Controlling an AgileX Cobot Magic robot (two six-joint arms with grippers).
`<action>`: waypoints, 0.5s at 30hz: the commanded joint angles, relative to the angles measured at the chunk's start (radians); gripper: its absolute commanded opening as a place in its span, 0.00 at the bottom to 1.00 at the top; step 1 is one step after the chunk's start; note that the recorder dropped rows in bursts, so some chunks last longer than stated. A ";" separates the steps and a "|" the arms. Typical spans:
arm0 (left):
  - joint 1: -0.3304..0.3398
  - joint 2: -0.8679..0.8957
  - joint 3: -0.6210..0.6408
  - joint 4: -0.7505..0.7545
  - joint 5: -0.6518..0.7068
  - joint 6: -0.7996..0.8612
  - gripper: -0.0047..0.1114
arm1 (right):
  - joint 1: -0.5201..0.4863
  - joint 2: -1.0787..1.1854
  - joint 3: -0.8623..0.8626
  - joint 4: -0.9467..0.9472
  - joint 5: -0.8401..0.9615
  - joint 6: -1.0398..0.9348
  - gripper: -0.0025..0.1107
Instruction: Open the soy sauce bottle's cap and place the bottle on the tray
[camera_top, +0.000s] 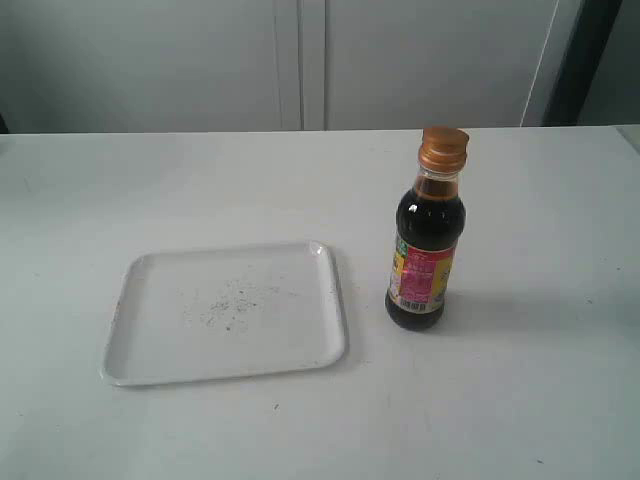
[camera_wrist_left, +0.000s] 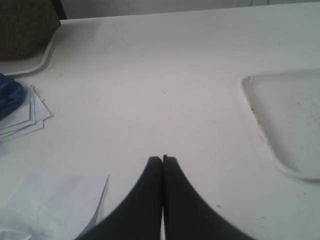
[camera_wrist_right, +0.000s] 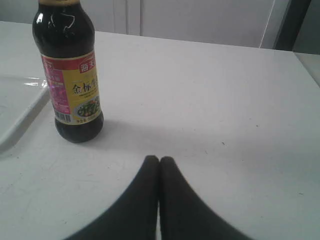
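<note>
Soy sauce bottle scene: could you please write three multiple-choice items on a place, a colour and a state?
1. The small clear glass soy sauce bottle stands: A on the white table beside the flat white plastic tray; B on that tray; C in a gripper.
2. Its plastic flip-top cap is: A green; B copper-orange; C white.
3. The right gripper is: A open; B gripping the bottle; C shut, empty.
Answers: A, base on bare table; B, orange in exterior view; C, closed tips, nothing between.

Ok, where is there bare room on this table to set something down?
The flat white plastic tray holds only specks. Wide bare white table lies right of the small dark glass soy sauce bottle and in front of both. The tray-bottle gap is narrow.
</note>
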 joint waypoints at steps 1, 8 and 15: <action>0.002 -0.005 0.005 -0.008 -0.088 0.000 0.04 | -0.009 -0.007 0.004 0.000 -0.005 0.017 0.02; 0.002 -0.005 0.005 -0.012 -0.191 -0.058 0.04 | -0.009 -0.007 0.004 0.000 -0.005 0.017 0.02; 0.002 -0.005 0.005 -0.010 -0.348 -0.102 0.04 | -0.009 -0.007 0.004 0.000 -0.005 0.017 0.02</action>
